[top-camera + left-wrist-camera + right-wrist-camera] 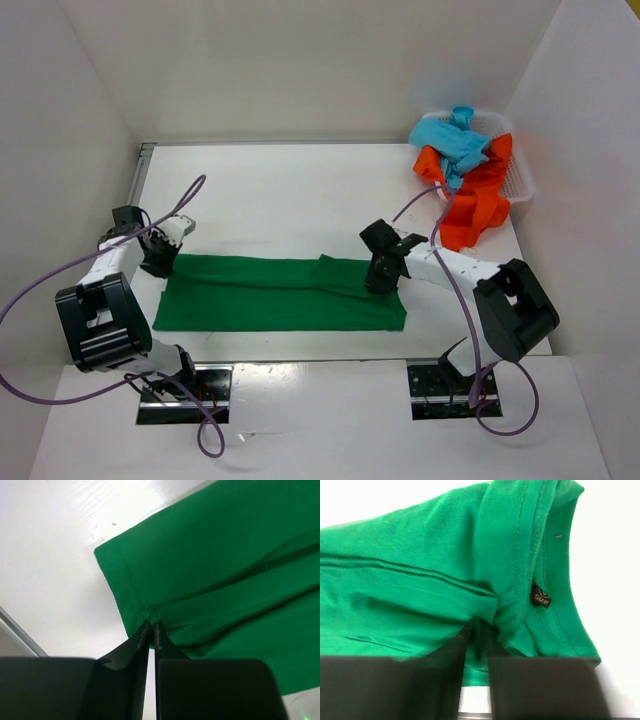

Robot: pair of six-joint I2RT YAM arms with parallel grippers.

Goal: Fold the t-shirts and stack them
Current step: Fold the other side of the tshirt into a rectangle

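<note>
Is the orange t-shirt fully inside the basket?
No, the orange-red t-shirt spills over the white mesh basket rim onto the table.

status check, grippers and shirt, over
Left gripper pinching green t-shirt hem, right gripper pinching near its collar. Shirt lies flat, folded into a long strip. Turquoise t-shirt and orange t-shirt heaped at basket, far right, clear of the work.

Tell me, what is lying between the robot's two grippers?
The green t-shirt, folded into a long strip on the white table. The top view shows it running from the left gripper to the right gripper, each pinching one end.
</note>
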